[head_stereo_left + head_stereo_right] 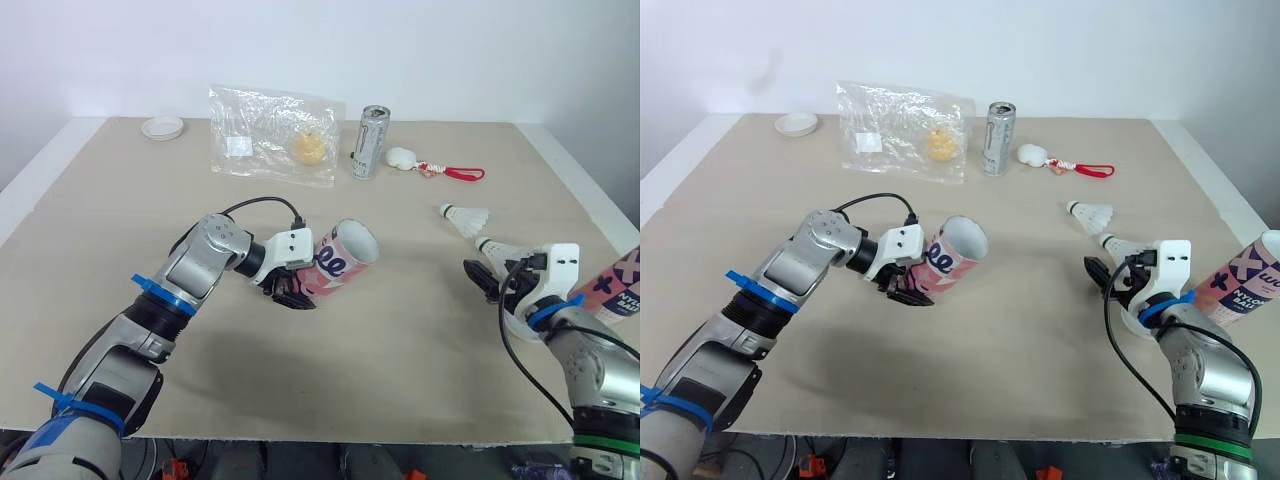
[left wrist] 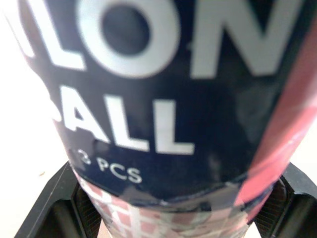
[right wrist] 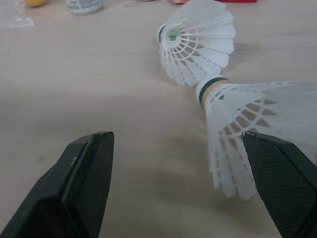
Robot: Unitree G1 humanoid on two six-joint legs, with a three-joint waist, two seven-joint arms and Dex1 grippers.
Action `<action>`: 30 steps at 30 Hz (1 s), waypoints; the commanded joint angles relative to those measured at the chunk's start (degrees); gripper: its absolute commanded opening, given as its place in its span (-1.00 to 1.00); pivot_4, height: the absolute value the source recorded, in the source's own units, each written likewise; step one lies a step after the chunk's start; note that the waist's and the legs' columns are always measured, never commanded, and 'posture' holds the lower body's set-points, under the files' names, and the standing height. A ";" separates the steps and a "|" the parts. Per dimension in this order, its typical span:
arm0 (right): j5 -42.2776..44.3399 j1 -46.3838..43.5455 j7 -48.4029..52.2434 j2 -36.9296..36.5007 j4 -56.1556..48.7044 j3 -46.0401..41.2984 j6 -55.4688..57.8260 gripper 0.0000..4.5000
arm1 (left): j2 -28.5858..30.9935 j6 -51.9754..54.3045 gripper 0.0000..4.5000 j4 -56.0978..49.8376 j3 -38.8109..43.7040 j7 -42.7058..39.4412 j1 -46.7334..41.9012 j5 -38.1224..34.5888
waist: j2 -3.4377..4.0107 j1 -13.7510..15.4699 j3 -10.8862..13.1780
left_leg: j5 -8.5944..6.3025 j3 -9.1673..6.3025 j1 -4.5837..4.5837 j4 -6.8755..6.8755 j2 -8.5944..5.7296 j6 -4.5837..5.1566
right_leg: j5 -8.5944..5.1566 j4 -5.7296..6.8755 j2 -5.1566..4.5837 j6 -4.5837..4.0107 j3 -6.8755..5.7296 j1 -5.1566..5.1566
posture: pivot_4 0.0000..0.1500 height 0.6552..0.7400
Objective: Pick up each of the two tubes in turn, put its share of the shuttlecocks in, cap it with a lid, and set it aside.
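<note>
left gripper (image 1: 291, 292): clamped on tube 1, fingers (image 2: 47, 210) on either side of its lower end
tube 1 (image 1: 340, 258): pink, held tilted over the mid-table (image 1: 400, 360), open mouth angled up toward the far right corner, no lid on
right gripper (image 3: 176, 141): jaws spread wide, holding nothing, low over the table near the right edge
shuttlecock A (image 3: 247, 134): lying on the table, skirt between the open jaws, just beside one finger
shuttlecock B (image 3: 198, 39): just beyond A, A's cork against its skirt
tube 2 (image 1: 1250, 280): at the right edge, tilted, beside the right arm; can't tell what supports it
lid (image 1: 162, 127): white, far left corner
far edge: bag (image 1: 272, 135), can (image 1: 369, 142) upright, white toy (image 1: 400, 157) with a red strap
</note>
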 commanded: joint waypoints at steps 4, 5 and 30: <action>-1.12 -3.59 -0.08 0.16 3.21 0.15 -2.99 0.86 | 0.07 -0.03 0.49 -1.99 0.43 0.19 -0.75 -0.22 | 0.00 -0.01 0.00 | 0.00 0.00 0.00 0.00 0.00 0.00 | 0.00 0.00 0.00 0.00 0.00 0.00 | 1.00 1.00; -1.30 -4.20 -0.19 0.19 4.02 0.23 -3.19 0.79 | 0.05 -0.08 0.49 -1.97 0.41 0.24 -0.73 -0.19 | 0.00 -0.01 0.00 | 0.00 0.00 0.00 0.00 0.00 0.00 | 0.00 0.00 0.00 0.00 0.00 0.00 | 1.00 1.00; -5.64 -4.72 17.41 -18.42 -18.26 7.02 -8.22 -0.94 | 0.22 -1.03 0.49 0.33 0.15 -1.13 -1.60 -0.22 | 0.11 -0.32 0.05 | 0.00 0.04 0.02 -0.02 -0.03 0.00 | -0.04 0.02 -0.02 0.04 0.04 -0.04 | 1.00 1.00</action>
